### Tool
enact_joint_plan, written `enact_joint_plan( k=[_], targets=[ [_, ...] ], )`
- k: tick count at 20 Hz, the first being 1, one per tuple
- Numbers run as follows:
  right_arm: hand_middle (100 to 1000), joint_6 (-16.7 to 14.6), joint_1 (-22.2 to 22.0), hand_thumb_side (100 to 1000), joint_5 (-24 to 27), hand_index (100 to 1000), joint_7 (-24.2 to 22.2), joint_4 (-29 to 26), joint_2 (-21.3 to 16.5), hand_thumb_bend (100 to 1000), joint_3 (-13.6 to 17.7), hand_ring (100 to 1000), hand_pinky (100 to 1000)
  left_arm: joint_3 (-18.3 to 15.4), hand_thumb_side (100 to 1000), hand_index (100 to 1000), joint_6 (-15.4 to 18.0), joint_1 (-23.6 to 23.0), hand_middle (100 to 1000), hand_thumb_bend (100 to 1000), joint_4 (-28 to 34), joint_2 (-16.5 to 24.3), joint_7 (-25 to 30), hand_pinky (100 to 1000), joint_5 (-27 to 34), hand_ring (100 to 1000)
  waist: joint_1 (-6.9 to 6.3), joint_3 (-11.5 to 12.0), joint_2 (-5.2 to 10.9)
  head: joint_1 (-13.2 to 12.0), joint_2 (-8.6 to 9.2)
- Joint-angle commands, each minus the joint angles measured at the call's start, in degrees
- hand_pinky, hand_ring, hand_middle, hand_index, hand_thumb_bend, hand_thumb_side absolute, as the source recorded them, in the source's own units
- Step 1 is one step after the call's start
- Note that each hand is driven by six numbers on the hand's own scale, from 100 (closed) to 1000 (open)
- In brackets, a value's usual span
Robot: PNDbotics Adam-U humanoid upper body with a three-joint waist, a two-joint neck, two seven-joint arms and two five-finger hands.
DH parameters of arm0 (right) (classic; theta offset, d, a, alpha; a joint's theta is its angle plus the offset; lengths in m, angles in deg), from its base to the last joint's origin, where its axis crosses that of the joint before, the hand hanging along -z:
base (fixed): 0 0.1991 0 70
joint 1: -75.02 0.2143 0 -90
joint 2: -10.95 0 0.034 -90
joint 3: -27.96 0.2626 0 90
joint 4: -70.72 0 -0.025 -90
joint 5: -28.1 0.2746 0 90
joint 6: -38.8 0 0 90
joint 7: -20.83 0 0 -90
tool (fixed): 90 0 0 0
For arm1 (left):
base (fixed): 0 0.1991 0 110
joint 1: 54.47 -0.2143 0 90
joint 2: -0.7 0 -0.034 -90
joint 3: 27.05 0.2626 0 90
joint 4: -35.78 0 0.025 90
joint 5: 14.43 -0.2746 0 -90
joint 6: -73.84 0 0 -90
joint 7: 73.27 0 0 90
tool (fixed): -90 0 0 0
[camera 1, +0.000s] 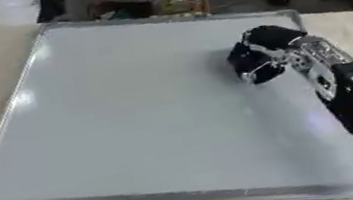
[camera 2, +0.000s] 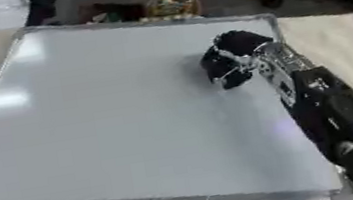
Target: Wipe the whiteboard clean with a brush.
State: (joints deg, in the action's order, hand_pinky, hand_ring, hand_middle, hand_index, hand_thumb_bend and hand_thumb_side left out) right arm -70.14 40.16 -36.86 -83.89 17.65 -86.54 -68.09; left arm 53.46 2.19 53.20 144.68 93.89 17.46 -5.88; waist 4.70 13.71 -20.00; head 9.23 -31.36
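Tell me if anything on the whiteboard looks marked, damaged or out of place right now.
Nothing stands out. The whiteboard looks blank, its frame intact, lying flat though askew in view. The right hand is curled over its upper right area; I cannot make out a brush.

The robot's right arm [camera 2: 333,117] reaches in from the lower right, its black right hand [camera 1: 257,56] curled downward with fingers bent under

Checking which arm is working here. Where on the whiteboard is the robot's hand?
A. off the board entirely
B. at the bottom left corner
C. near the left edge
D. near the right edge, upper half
D: the right hand sits over the whiteboard near its right edge, in the far half.
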Motion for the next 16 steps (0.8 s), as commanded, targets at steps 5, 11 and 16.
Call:
enact_joint_plan(
  k=[5, 11, 16],
  targets=[
    [192, -2.1, -0.8, 216, -0.1, 180, -1.1, -0.2, -1.2, 100, -1.9, 623, 597, -0.6, 875, 392, -0.1, 0.6, 541, 310, 0.8, 1.1, 0.1, 715, 0.3, 583, -0.47, 0.0, 0.72, 0.0, 0.58],
    [192, -4.4, -2.1, 199, 2.7, 181, -4.2, -2.5, -1.6, 100, -4.1, 619, 595, -0.6, 874, 392, -0.2, 0.6, 541, 311, 0.8, 1.1, 0.1, 716, 0.5, 583, -0.35, -0.1, 0.88, -0.1, 0.56],
    [191, -5.5, -3.2, 188, 6.2, 180, -7.6, -5.7, -1.8, 100, -5.8, 616, 594, -0.6, 874, 392, -0.3, 0.8, 541, 311, 0.9, 1.1, 0.1, 716, 0.5, 584, -0.25, -0.3, 0.97, -0.2, 0.57]
  ],
)
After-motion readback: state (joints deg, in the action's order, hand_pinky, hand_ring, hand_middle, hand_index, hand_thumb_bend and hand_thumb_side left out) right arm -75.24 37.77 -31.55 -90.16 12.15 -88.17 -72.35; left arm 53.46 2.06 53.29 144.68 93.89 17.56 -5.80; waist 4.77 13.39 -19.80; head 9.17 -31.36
